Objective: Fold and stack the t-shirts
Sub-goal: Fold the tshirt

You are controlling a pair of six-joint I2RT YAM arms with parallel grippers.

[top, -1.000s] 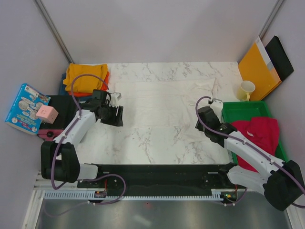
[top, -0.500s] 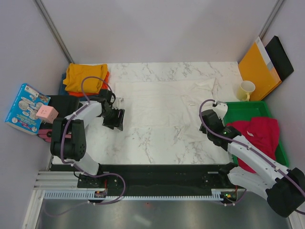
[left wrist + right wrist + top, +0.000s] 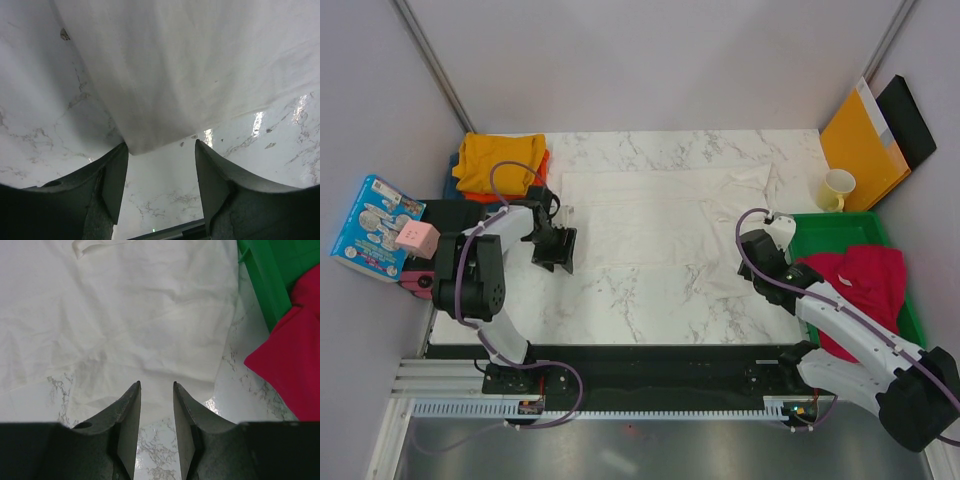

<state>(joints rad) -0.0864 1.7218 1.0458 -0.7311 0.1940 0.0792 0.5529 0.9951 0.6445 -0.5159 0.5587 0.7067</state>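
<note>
— Where is the white t-shirt (image 3: 655, 225)?
— Spread flat across the middle of the marble table (image 3: 620, 310), collar toward the far right, near the green tray (image 3: 825, 226).
— And the grippers?
— The left gripper (image 3: 160, 147) sits low at the shirt's near left corner, jaws wide apart, the hem's corner between them, not pinched. The right gripper (image 3: 156, 385) hovers over the near right edge, fingers narrowly parted, holding nothing.
— The other shirts?
— A mustard yellow t-shirt (image 3: 500, 160) lies folded on an orange one (image 3: 545, 158) at the far left corner; a crimson-pink t-shirt (image 3: 865, 280) is heaped in the tray
</note>
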